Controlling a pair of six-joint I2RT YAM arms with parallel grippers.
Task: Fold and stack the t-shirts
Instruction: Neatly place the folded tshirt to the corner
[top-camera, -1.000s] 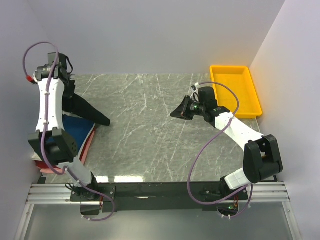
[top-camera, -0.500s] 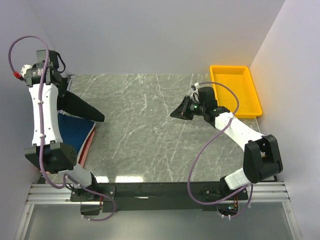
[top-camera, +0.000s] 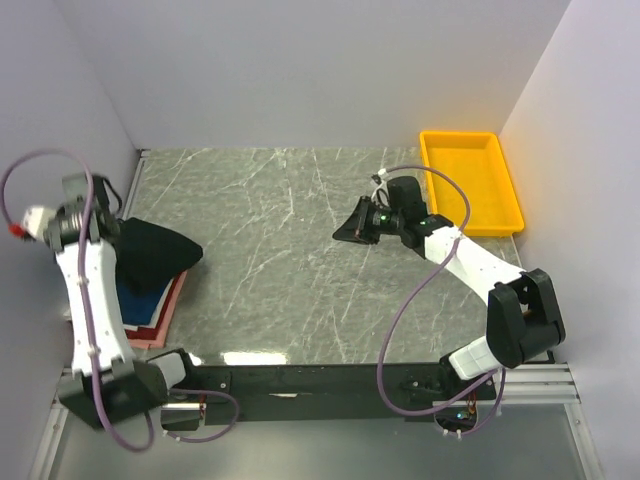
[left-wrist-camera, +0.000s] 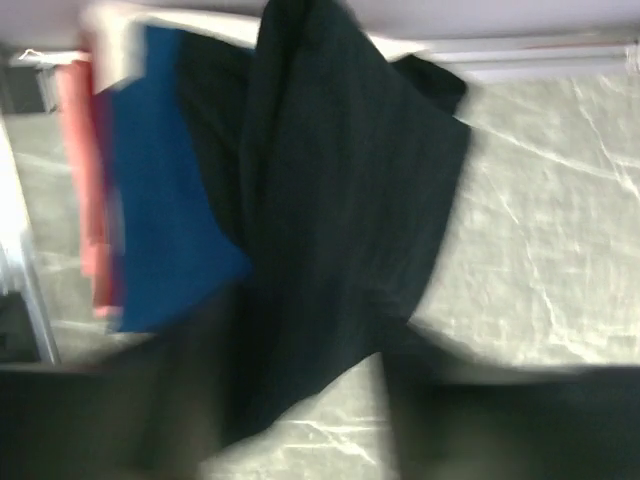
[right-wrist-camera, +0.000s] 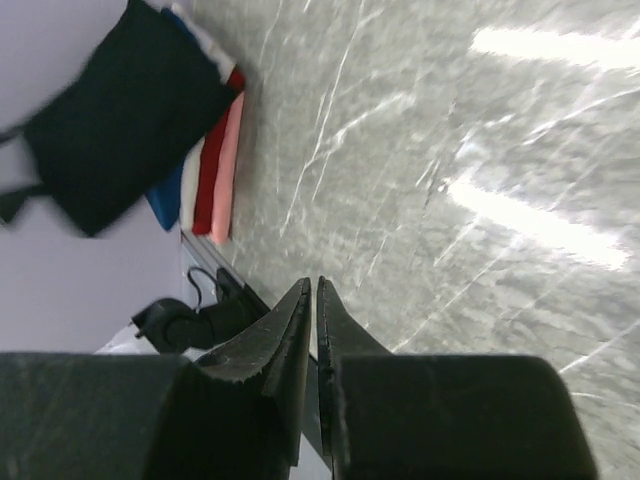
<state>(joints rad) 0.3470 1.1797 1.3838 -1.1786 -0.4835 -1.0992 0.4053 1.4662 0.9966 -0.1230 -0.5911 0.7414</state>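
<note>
The table (top-camera: 300, 250) is grey, stone-patterned, streaked with thin white veins running every way. At its far right corner the tray (top-camera: 470, 190) is a plain bright yellow. On the left, the top t-shirt (top-camera: 155, 250) is solid black with no print showing. Under it shows a blue t-shirt (left-wrist-camera: 160, 200), then a red t-shirt (right-wrist-camera: 212, 175) and a pink t-shirt (right-wrist-camera: 231, 160) lowest (a thin white strip sits between blue and red, and I cannot tell what it belongs to). The left arm (top-camera: 90, 290) and right arm (top-camera: 470, 260) are white with black joints, each trailing a purple cable (top-camera: 381, 370). The walls (top-camera: 300, 70) are pale lilac-grey.
</note>
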